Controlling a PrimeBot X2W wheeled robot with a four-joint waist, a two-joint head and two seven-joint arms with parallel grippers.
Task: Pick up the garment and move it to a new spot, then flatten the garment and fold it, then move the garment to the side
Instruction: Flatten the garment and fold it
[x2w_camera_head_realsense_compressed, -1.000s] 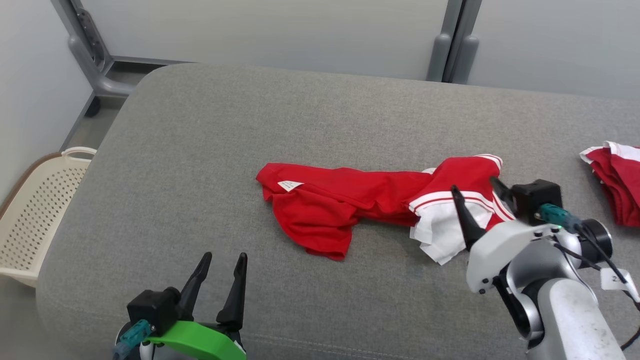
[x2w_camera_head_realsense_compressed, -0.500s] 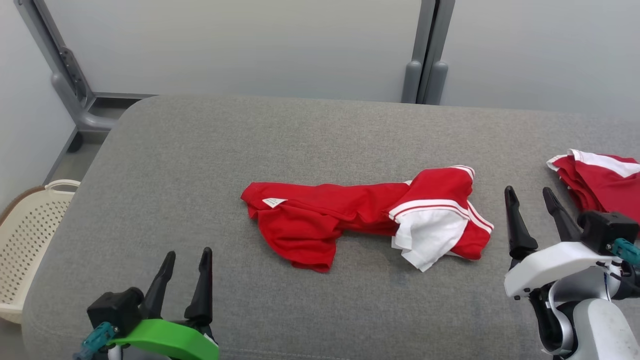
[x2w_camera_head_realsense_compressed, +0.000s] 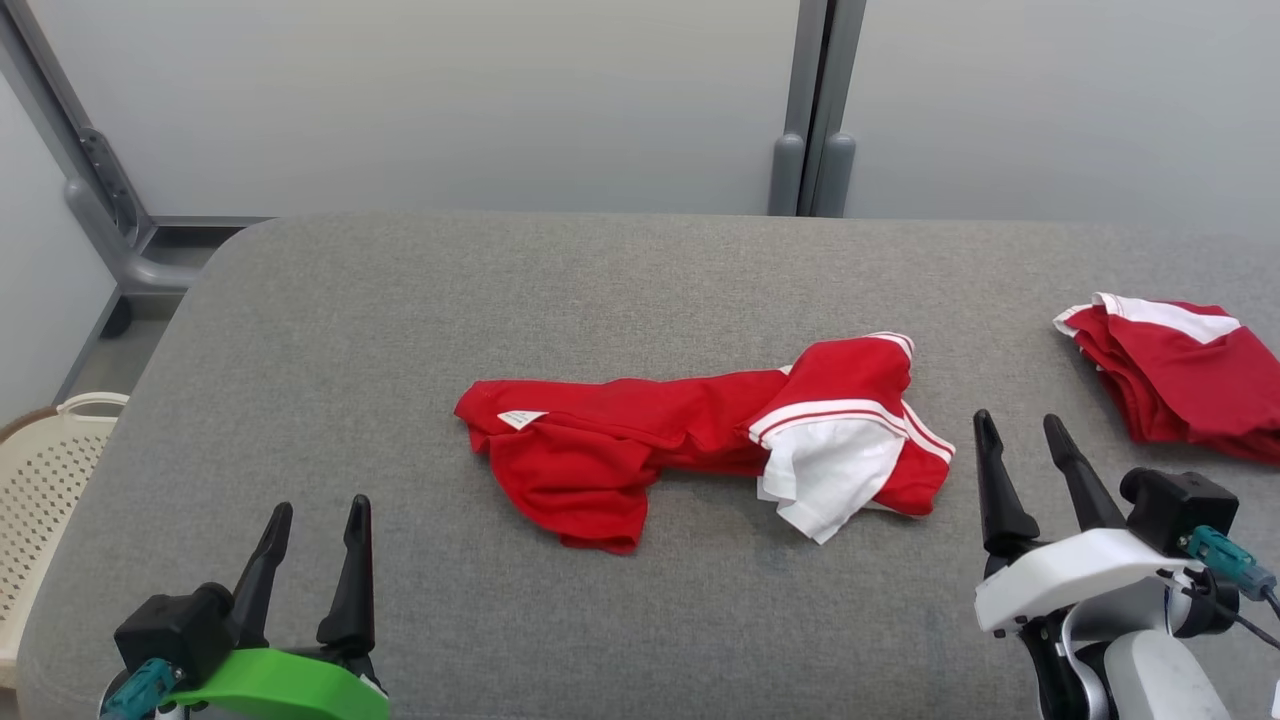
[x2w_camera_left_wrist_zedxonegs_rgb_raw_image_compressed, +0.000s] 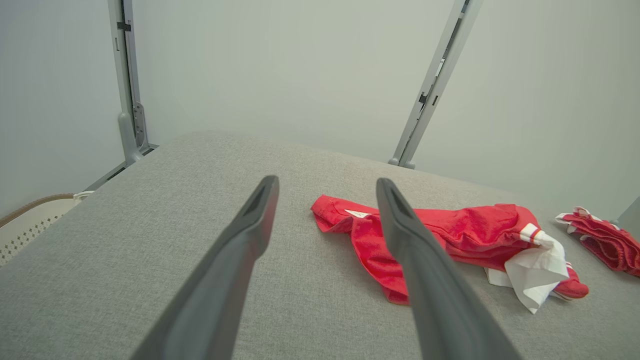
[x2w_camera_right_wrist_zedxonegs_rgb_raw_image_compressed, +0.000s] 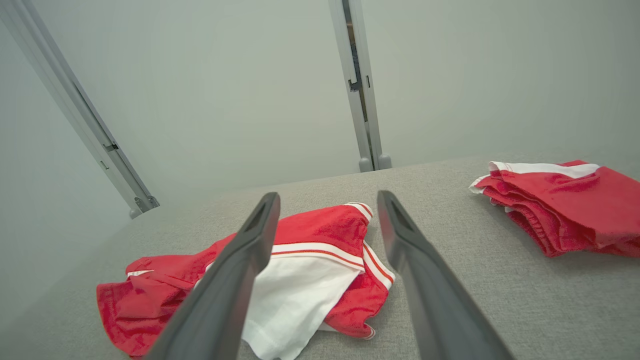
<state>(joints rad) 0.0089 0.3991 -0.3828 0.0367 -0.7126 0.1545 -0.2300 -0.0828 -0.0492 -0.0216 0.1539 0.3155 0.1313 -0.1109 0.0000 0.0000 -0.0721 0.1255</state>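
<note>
A crumpled red garment (x2w_camera_head_realsense_compressed: 690, 435) with white stripes and a white panel lies stretched sideways in the middle of the grey padded table (x2w_camera_head_realsense_compressed: 400, 300); it also shows in the left wrist view (x2w_camera_left_wrist_zedxonegs_rgb_raw_image_compressed: 450, 235) and the right wrist view (x2w_camera_right_wrist_zedxonegs_rgb_raw_image_compressed: 325, 250). My left gripper (x2w_camera_head_realsense_compressed: 313, 512) stands open near the front left edge, well clear of the garment. My right gripper (x2w_camera_head_realsense_compressed: 1020, 425) is open just right of the garment's white end, holding nothing.
A second red and white garment (x2w_camera_head_realsense_compressed: 1170, 375) lies folded at the table's right edge, and the right wrist view has that folded garment (x2w_camera_right_wrist_zedxonegs_rgb_raw_image_compressed: 560, 200) too. A cream perforated basket (x2w_camera_head_realsense_compressed: 45, 470) stands on the floor to the left. Grey wall panels and posts (x2w_camera_head_realsense_compressed: 810, 110) rise behind.
The head camera has tilted up and turned, shifting the whole picture. My right gripper has drawn back from over the garment's white end to its right side. The garment lies as before.
</note>
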